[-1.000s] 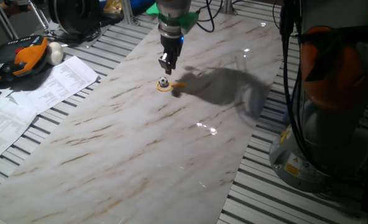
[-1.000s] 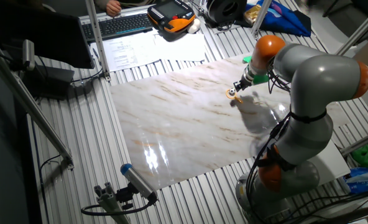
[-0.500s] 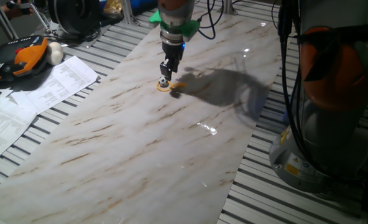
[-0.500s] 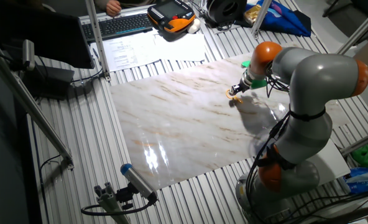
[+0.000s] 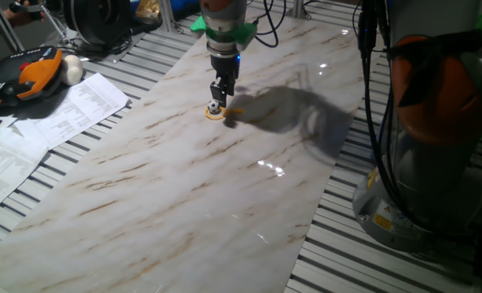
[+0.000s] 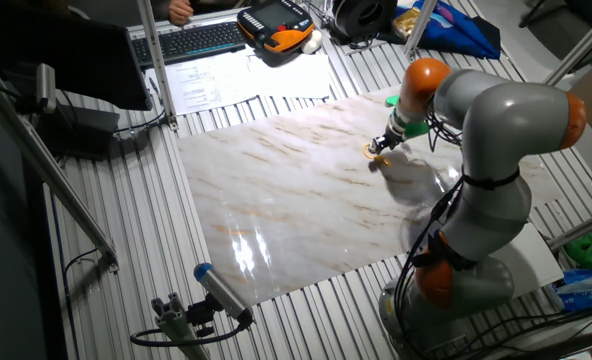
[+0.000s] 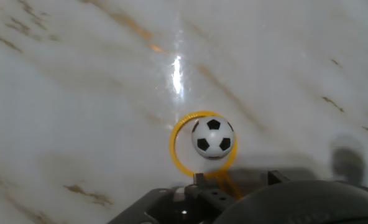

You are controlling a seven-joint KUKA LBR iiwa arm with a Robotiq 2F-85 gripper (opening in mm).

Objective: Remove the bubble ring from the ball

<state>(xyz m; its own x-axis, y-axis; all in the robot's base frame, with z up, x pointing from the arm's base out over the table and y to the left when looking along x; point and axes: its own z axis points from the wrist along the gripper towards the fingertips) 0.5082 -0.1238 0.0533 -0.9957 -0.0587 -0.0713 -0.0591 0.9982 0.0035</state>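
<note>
ball (image 7: 212, 138) — white, black patches; bubble ring (image 7: 179, 155) — orange-yellow

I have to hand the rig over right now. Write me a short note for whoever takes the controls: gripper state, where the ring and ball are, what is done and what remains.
Gripper: low, right above the ball; the fingers are part open, and nothing is visibly held.
Ball: on the marble table, inside the bubble ring.
Bubble ring: flat on the table around the ball, handle pointing toward the hand camera.
Done: approach only.
Left: take the ring off the ball, probably by its handle.
</note>
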